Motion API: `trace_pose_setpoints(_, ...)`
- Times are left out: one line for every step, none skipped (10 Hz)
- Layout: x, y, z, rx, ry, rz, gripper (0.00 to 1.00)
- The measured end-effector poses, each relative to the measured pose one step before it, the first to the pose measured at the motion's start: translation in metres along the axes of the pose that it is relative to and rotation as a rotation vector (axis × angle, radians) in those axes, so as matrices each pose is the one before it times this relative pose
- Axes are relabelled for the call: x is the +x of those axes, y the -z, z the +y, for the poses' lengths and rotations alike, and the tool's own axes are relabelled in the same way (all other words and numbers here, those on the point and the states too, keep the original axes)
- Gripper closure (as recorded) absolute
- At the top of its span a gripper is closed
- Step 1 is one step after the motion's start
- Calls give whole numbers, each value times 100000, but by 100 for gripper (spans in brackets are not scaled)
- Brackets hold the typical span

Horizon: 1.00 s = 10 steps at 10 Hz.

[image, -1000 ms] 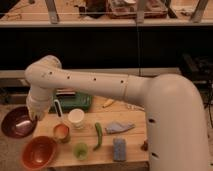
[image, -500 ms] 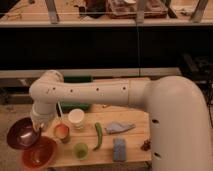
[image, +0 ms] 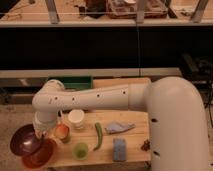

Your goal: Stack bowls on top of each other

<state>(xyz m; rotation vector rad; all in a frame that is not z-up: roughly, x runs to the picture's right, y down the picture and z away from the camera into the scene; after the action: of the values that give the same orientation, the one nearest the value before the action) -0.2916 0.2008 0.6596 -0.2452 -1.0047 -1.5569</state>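
Gripper [image: 39, 134]: sitting at the maroon bowl's [image: 25, 140] right rim; jaws' state cannot be told, hidden by the wrist. Maroon bowl: tilting over the orange-red bowl [image: 39, 155], overlapping and partly hiding it, at the tabletop's [image: 132, 140] left edge. White cup [image: 76, 119]: standing right of the maroon bowl.

I can read no text, label, brand or number on anything on my counter [image: 135, 145] or around it.

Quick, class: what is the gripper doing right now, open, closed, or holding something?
Gripper: at the table's left edge, holding the maroon bowl tilted over the orange bowl.
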Motion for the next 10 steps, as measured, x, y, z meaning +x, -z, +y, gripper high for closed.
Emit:
trace_pose_setpoints(-172, -276, -21, -814, 482, -283, 74)
trace_pose_setpoints(-256, -548, 1, -932, 598, -416, 62)
trace_pose_setpoints(-122, -388, -23, -669, 334, -221, 52)
trace_pose_setpoints(-87, -367, 58, -680, 102, -211, 44)
trace_pose_setpoints(-84, -484, 24, -1051, 85, -303, 32)
trace_pose_setpoints(-82, -490, -91, -1264, 399, -337, 22)
trace_pose_setpoints(-82, -306, -131, -756, 456, -246, 20)
trace_pose_setpoints(-25, -179, -54, -908, 275, -58, 20)
trace_pose_setpoints(-21, -145, 20, -675, 76, -99, 20)
trace_pose_setpoints(-3, -100, 0, -504, -77, -26, 20)
